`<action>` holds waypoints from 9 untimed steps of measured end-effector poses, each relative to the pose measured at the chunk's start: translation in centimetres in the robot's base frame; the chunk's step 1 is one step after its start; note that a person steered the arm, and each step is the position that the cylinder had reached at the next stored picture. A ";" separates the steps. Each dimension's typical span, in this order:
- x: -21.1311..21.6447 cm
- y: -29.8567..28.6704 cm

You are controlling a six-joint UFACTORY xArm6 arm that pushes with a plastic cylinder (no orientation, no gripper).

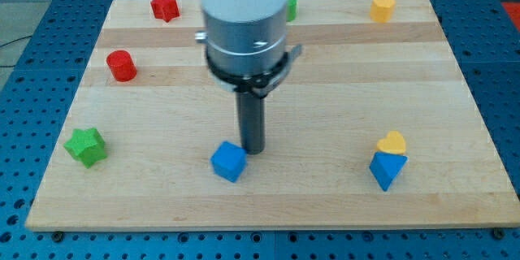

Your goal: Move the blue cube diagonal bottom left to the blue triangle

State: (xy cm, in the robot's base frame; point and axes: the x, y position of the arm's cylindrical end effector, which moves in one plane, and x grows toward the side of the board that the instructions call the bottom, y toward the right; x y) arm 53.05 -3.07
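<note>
Green star block (86, 146) sitting at the surface's (325, 203) left edge. Blue cube (228, 162) lying bottom centre, my tip (253, 151) touching its upper right. No jaws fitted. Yellow block (392, 141) crowding the blue triangle (387, 170) from above, far right.

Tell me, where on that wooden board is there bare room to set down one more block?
Widest: the stretch between the yellow block near the view's top and the yellow heart touching the blue triangle. Also between the green star and the blue cube. Crowded: my tip sits right at the cube; red blocks fill the view's top left.
</note>
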 end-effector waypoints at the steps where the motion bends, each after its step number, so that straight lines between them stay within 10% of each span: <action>1: 5.4 2.0; 3: 2.6 -12.7; 5: 4.0 0.8; 6: 5.2 -7.4; 9: 3.7 8.9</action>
State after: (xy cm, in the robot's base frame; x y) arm 56.74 5.86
